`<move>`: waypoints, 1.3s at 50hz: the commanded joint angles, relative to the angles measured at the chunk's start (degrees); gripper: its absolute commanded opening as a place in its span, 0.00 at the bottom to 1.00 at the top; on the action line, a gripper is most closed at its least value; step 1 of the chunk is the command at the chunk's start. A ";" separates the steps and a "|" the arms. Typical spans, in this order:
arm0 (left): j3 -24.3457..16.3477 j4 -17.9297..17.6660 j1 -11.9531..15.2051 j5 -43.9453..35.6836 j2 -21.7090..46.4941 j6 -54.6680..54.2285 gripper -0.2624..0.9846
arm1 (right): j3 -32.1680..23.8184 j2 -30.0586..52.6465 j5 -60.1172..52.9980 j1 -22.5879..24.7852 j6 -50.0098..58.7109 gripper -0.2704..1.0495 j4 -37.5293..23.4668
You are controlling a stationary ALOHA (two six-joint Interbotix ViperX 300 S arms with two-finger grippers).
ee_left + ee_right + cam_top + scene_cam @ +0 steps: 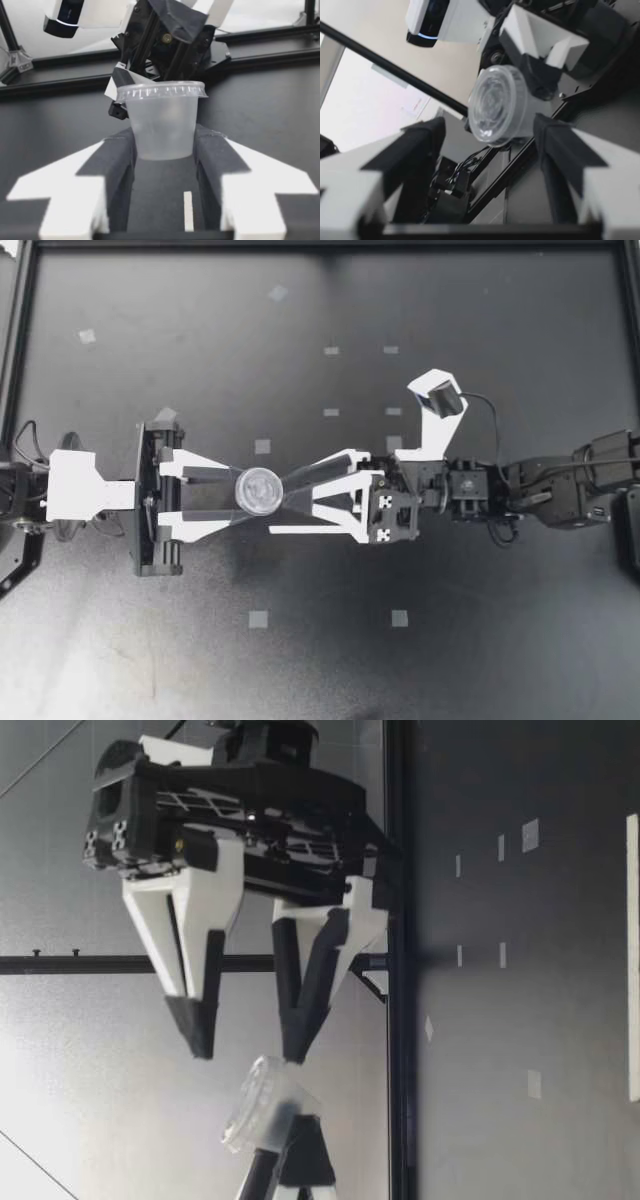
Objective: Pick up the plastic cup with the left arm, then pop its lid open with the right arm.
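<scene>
Left gripper is being seen clamped on a small translucent lidded plastic cup, aloft over the black table; right gripper, at its 3 o'clock, is standing wide. Light, thin-walled, slippery: holding below the rim is being advised.

table: matte black; tape squares: scattered; frame rail: black

The low view's edge cuts off my left pincer past the cup.
</scene>
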 commanded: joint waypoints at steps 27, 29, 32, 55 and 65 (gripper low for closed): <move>-0.35 0.18 -0.70 -0.26 -0.62 -1.93 0.35 | 0.79 -8.09 -2.90 -2.64 -10.11 0.73 -3.16; -0.35 0.18 -0.79 -0.26 -0.70 -2.55 0.35 | 1.23 -8.70 -2.81 -3.34 -12.04 0.73 -3.43; -0.44 0.09 -0.88 -0.26 -0.62 -3.69 0.35 | 1.76 -10.28 -2.37 -4.39 -16.17 0.73 -4.48; -0.88 0.18 -0.88 -0.26 -0.62 -4.75 0.35 | 3.60 -13.10 13.36 -2.99 -47.55 0.73 -11.34; -0.88 0.18 -0.88 -0.18 -0.62 -4.75 0.35 | 3.60 -13.10 13.62 -2.99 -47.64 0.73 -11.34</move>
